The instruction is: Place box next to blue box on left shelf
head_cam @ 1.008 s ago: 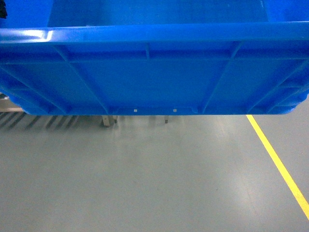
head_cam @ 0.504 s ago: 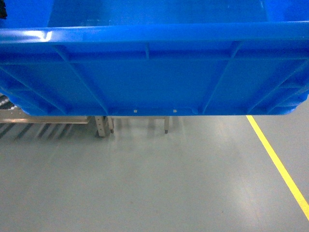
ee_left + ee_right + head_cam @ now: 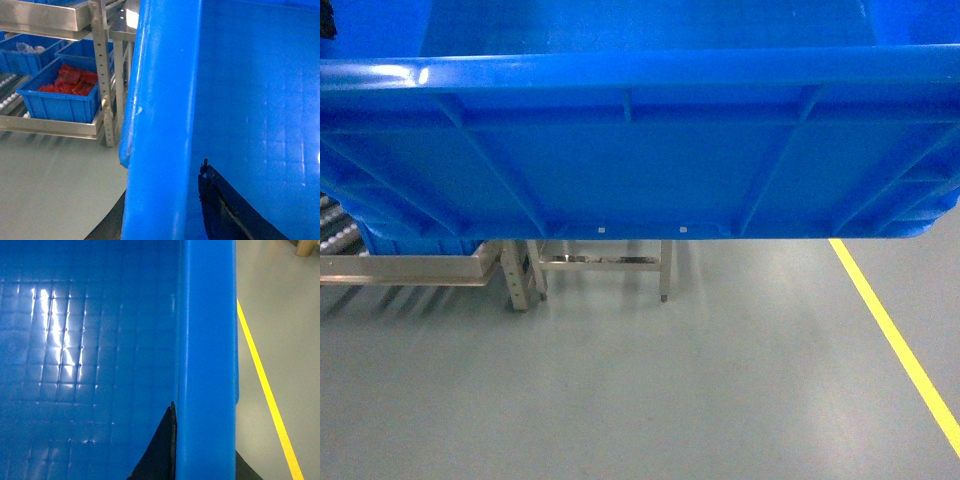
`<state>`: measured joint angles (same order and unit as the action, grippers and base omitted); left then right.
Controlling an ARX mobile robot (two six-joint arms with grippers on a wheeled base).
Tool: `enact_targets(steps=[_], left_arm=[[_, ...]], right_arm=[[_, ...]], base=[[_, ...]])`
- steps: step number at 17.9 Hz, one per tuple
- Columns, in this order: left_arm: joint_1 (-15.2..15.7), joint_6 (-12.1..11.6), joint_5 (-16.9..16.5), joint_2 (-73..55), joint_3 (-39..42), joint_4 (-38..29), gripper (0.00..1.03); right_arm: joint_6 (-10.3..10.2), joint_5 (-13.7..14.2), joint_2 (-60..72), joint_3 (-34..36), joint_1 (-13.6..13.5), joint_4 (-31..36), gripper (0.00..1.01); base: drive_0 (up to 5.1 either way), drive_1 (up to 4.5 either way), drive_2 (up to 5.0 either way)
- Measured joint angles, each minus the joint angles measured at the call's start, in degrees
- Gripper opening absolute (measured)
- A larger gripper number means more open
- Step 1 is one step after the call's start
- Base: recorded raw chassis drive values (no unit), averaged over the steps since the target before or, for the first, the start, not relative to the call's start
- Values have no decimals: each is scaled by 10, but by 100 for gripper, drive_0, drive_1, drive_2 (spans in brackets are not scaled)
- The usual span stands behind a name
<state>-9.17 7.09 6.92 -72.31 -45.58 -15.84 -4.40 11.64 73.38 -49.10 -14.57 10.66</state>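
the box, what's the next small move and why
Probably keep rolling forward and left toward the left shelf. The box is carried above bare floor, and the crate of red parts already on the rollers lies ahead to the left.

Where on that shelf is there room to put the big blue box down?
In the left wrist view, the shelf lane on the right is taken by a blue bin of red parts, and another bin sits behind. Bare rollers show left of it, which looks free. The carried box hides the rest.
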Motion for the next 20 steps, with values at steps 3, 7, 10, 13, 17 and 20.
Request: enact_targets(steps=[3,7,10,13,17,20], left_arm=[[0,0,0,0,0,-1,30],[0,0,0,0,0,-1,30],[0,0,0,0,0,0,30],[0,-1,0,0,0,-1,30],[0,0,0,-2,0,4,30],[0,0,0,-2,0,-2,30]], right_arm=[[0,0,0,0,0,1,7],[0,0,0,0,0,1,7],[0,0,0,0,0,0,7],[-1,0,1,0,0,0,7],[-1,-1,3,0,0,-4,7],[0,0,0,0,0,0,7]], base=[[-3,426,-432],[5,433,-424],[5,433,-424],[5,433,-424],[5,433,-424],[5,433,-424]])
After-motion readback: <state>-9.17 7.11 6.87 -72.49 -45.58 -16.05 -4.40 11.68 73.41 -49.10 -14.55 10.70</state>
